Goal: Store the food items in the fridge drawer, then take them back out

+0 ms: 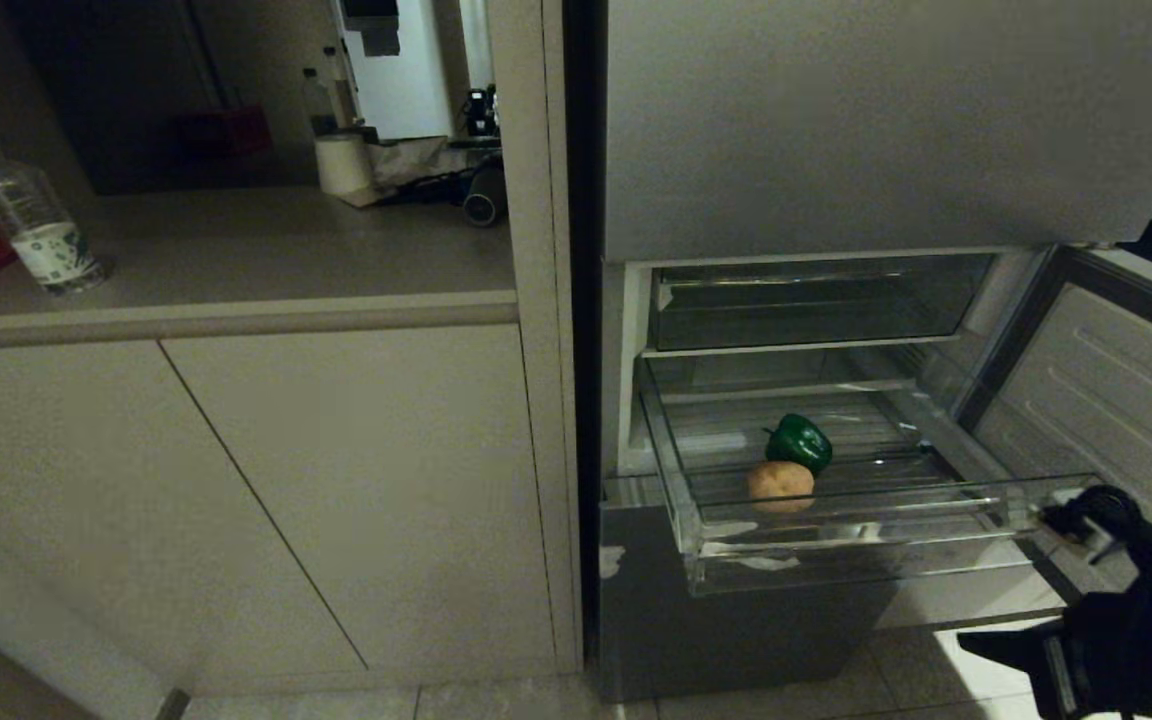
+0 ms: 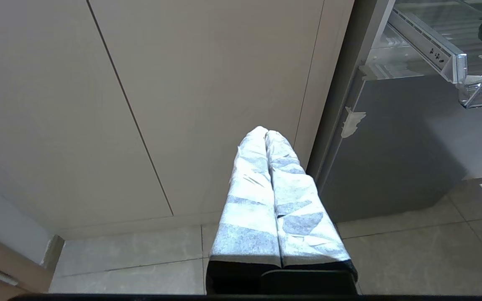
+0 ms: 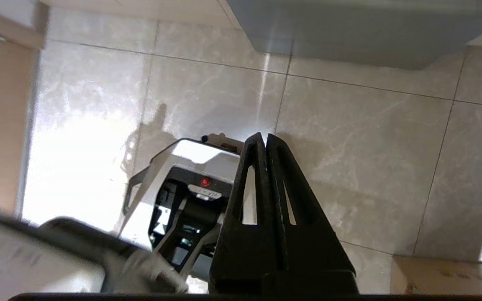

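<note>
The fridge drawer (image 1: 886,540) stands pulled out, a clear bin with a thick front lip. Inside it lie both food items: the tan potato (image 1: 781,483) near the front and the dark green bell pepper (image 1: 799,441) just behind it, touching or nearly so. My right arm (image 1: 1126,600) shows at the lower right, beside the drawer's right front corner. Its gripper (image 3: 263,136) is shut and empty, pointing down at the floor tiles. My left gripper (image 2: 266,131), with pale wrapped fingers, is shut and empty, aimed at the cabinet door left of the fridge. The drawer's corner (image 2: 450,58) shows there too.
A water bottle (image 1: 34,222) stands on the counter (image 1: 236,260) to the left. A clear compartment (image 1: 816,300) sits above the drawer, and the open fridge door (image 1: 1116,380) flanks it on the right. My own base (image 3: 182,200) and a cardboard box (image 3: 446,276) are on the floor.
</note>
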Controlling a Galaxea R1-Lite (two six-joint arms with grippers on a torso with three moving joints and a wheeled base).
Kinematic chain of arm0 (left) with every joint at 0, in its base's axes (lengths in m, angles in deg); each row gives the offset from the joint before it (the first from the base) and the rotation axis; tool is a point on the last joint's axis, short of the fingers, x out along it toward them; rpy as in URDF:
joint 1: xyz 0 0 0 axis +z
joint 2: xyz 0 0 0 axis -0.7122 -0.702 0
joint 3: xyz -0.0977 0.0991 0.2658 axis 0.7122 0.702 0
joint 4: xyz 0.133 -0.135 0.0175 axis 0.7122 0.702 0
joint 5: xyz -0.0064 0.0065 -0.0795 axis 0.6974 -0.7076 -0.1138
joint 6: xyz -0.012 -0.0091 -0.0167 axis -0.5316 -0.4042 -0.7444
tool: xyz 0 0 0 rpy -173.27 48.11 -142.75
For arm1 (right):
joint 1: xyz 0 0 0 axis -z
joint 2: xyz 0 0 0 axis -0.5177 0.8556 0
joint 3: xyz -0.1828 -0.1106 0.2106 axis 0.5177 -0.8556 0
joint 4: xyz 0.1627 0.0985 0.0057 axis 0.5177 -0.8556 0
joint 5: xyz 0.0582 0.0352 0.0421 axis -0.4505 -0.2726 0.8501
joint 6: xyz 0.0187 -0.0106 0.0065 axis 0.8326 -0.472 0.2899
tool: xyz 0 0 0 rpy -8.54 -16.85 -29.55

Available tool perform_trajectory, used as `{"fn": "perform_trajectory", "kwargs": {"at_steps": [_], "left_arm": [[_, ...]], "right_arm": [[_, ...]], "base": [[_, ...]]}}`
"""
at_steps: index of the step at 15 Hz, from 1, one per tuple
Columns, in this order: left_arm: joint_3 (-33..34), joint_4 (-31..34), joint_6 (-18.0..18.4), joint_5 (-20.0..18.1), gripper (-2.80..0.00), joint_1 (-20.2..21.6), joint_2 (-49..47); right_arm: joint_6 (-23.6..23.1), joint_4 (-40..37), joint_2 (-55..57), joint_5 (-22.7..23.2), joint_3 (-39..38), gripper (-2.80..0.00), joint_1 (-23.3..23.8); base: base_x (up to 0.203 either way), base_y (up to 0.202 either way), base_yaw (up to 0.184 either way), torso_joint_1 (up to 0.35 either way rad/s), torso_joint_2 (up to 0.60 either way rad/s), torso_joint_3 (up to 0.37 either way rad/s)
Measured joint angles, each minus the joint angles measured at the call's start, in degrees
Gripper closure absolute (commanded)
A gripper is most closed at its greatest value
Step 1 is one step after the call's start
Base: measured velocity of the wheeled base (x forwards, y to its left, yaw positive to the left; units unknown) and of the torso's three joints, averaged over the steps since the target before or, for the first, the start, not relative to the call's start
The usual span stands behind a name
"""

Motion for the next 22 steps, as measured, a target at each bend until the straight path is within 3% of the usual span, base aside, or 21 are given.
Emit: {"fn": "perform_trajectory", "kwargs": {"at_steps": [12,17,22], "left_arm": [[0.0,0.0,0.0,0.0,0.00,0.0,0.0],[0.0,0.0,0.0,0.0,0.00,0.0,0.0],[0.0,0.0,0.0,0.0,0.00,0.0,0.0]], "right_arm": [[1.0,6.4,27.8,-4.0,20.3,0.00,-0.5],[3.2,20.6,37.3,-4.3,25.9,0.00,-1.7],[10.9,38.7,46.8,-4.3,35.1,0.00,-5.0]], "base": [[0.000,0.000,0.000,0.000,0.00,0.000],[0.000,0.000,0.000,0.000,0.00,0.000],[0.000,0.000,0.000,0.000,0.00,0.000]]}}
